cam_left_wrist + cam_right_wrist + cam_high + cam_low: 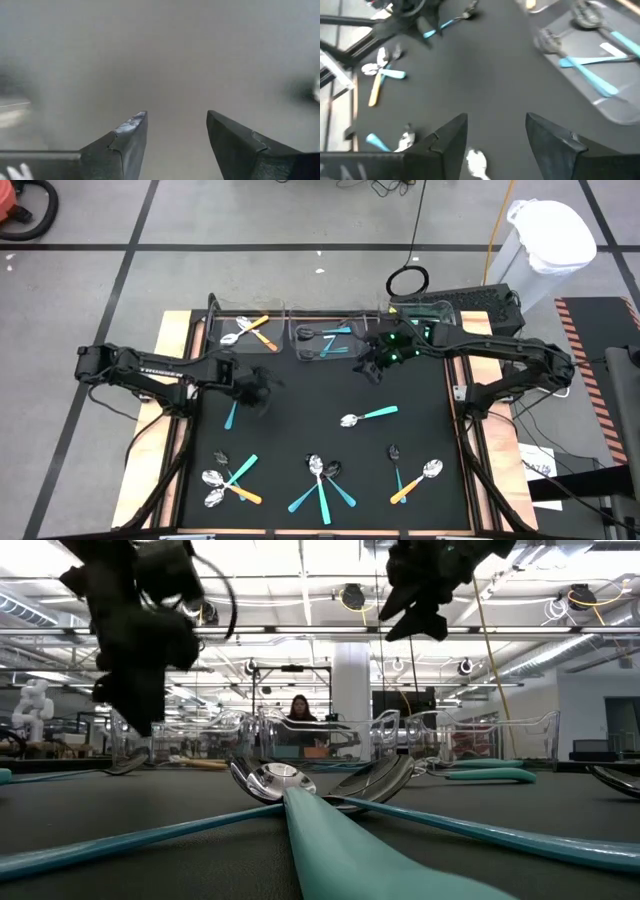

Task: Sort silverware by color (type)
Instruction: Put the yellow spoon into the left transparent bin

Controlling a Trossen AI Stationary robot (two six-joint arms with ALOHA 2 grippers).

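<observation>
Three bins (322, 340) at the black tabletop's (300, 420) far edge hold sorted spoons; other spoons (367, 417) lie scattered on it. Left tool (258, 390), fingers apart and empty, is above a teal spoon (231, 416). Right tool (371, 366), fingers apart, empty, hovers beside the teal-spoon bin.

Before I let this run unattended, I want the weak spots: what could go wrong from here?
1. The left gripper hangs open over a lone teal-handled spoon; its thin plastic handle lies flat on the black mat and may slip.
2. The crossed teal-handled spoons at the front overlap, so grabbing one could drag its neighbours.
3. The right gripper works beside the clear plastic bin and could knock it.
</observation>
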